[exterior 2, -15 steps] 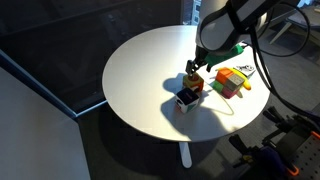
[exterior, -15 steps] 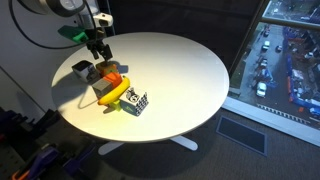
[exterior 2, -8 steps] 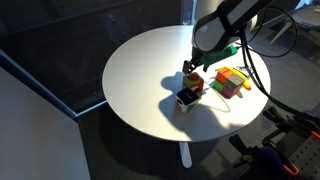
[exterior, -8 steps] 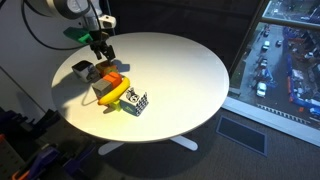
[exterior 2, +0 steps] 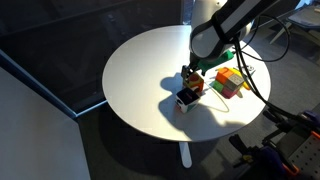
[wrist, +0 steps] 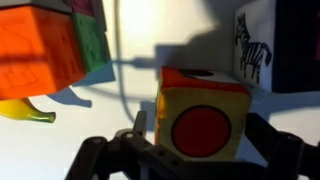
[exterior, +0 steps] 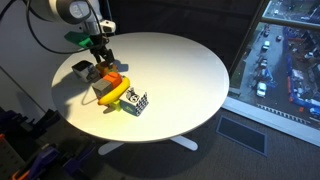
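The table (exterior: 190, 70) before you has a white top, smooth and matt. The yellow block (wrist: 203, 115) with the red disc looks like soft fabric, dull in finish. The banana (wrist: 20, 108) looks like shiny plastic. The orange cube (wrist: 35, 50) is smooth and faintly glossy.

No text — red disc (wrist: 201, 130) on cube (wrist: 200, 95), zebra (wrist: 250, 58) on block (wrist: 258, 25)

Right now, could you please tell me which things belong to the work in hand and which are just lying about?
In hand:
- gripper, open
- red-circle cube, seen between its fingers in the wrist view

Lying about:
- orange-and-green cube
- banana
- zebra-print block
- white table bearing them all
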